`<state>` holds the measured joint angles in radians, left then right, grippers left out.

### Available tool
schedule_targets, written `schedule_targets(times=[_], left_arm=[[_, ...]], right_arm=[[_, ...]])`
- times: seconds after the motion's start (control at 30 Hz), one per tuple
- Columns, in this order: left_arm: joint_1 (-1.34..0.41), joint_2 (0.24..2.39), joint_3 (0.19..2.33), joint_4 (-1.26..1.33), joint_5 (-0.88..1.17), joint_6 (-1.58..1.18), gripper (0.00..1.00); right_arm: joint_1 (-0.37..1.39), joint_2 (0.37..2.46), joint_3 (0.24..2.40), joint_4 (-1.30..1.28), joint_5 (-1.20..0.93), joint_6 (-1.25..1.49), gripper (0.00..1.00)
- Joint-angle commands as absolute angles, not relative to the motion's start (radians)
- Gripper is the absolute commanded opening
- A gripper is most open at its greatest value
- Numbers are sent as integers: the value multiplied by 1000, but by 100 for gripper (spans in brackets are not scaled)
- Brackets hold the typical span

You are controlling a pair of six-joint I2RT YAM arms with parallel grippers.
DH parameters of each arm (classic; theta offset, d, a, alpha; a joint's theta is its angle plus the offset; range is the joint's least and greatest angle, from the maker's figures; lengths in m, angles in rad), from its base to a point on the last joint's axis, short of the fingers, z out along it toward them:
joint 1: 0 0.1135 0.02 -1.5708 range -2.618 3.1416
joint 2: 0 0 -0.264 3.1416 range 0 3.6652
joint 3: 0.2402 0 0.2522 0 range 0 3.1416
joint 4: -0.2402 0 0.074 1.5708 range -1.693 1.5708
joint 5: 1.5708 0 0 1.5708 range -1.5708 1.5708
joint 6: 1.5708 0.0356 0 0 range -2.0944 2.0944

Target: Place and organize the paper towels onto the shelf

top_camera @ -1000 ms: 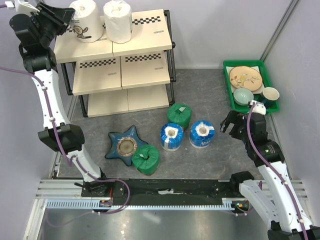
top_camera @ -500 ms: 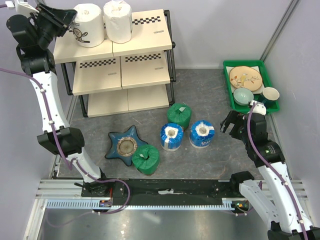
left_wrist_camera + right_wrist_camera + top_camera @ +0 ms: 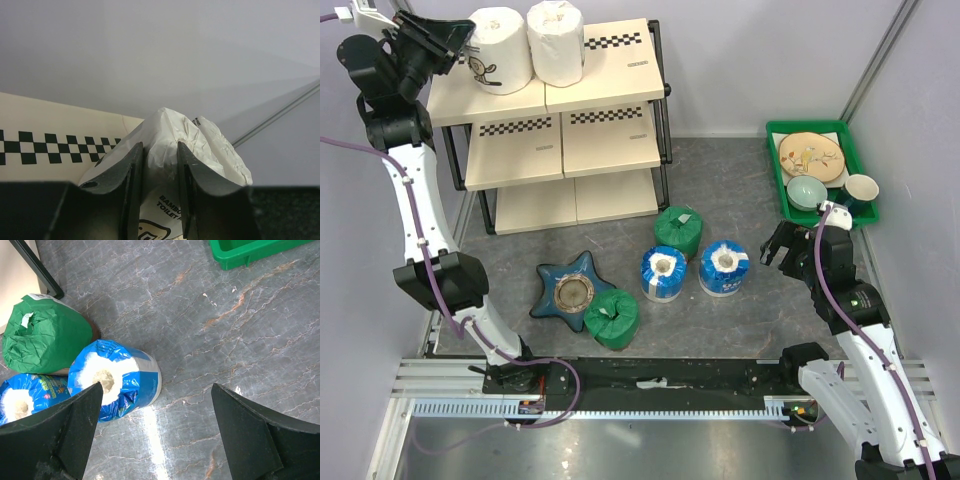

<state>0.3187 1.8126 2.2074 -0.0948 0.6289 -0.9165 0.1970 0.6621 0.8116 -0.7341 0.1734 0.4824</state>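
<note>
Two white paper towels stand on the top board of the shelf: one at the left and one beside it. My left gripper is at the left roll's side, shut on its white wrapping, which fills the narrow gap between the fingers. Two blue rolls and two green rolls sit on the floor. My right gripper hangs wide open just right of the nearer blue roll, holding nothing.
A blue star-shaped dish lies left of the blue rolls, touching the front green roll. A green tray with a plate and bowls sits at the back right. The shelf's black leg stands near the rear green roll.
The left white roll has shifted slightly right and down on the top board, with my left gripper still on it. The right arm has not moved.
</note>
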Motion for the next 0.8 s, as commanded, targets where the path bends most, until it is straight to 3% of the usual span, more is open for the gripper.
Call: schedule_targets(times=[0.0,0.33,0.63,0.67,0.77], left_arm=[[304,1781,2203,-60,669,-945,23],[285,1781,2197,-58,661,-940,24],[287,1759,2169,-66,623,-923,63],[287,1759,2171,-66,621,-925,72],[287,1759,2175,-64,620,-930,82]], right_arm=[[196,657,810,-704,169,477,98],[196,657,810,-704,167,476,98],[196,658,810,-704,167,476,98],[196,658,810,-703,167,474,98],[195,658,810,-704,166,474,98]])
